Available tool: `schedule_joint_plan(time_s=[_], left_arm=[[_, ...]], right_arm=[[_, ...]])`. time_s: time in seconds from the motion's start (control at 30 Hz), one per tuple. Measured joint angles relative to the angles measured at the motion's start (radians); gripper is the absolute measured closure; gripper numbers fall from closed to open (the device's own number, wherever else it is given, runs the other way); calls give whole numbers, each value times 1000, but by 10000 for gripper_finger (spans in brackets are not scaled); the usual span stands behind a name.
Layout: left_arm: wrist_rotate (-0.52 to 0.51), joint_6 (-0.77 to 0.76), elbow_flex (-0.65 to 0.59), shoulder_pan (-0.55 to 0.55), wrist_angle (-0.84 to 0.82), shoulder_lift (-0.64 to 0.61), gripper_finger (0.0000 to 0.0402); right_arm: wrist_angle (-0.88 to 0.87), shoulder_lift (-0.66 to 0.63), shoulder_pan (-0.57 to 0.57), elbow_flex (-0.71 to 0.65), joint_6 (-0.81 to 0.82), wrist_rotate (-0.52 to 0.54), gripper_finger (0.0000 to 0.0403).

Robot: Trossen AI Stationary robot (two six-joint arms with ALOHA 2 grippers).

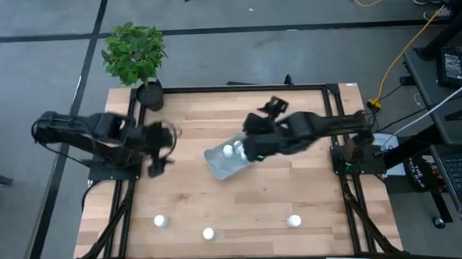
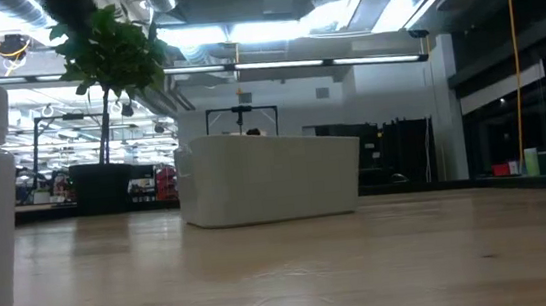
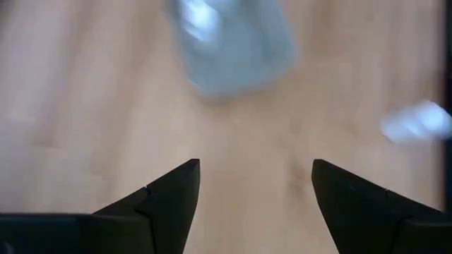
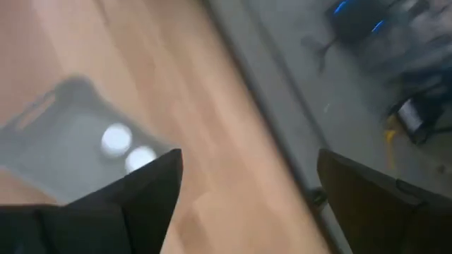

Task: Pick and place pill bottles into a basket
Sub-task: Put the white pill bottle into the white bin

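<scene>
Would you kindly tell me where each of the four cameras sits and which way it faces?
High view: above the table, looking straight down; shows both arms, the basket and three pill bottles near the front edge.
Low view: at table-top height, looking level across; the left hand shows at the top left.
Left wrist view: on the left arm, looking past its open left hand at the wood.
Right wrist view: on the right arm, past its open right hand, down at the basket's bottles.
Shared: all four views show the basket.
</scene>
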Motion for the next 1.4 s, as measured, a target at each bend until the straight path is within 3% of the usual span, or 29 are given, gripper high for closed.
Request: schedule_joint_plan(time_s=[0.2,0.37,0.5,0.73,0.93,1.03,1.13,1.4], left_arm=[[105,-295,-69,-276,46,-23,137],[13,-477,-69,-538,246,21,137],[-2,-650,-68,-641,332,110,137],[-46,-839,-68,-674,316,345,137],[20,-1103,-69,-666,216,523,137],[79,-1116,-60,-667,212,546,134],[73,-1132,-42,-666,210,532,118],[35,-1275,-37,-706,154,502,34]], right_arm=[[0,-93,27,-1,-28,71,76],[0,-162,-1,-1,-128,80,76],[-1,-219,-3,-1,-163,80,76],[0,-280,8,-1,-227,84,76],[0,-298,5,-1,-266,87,76],[0,-301,5,-1,-268,84,76],[0,-302,5,-1,-268,67,76],[0,-302,8,-1,-255,46,76]])
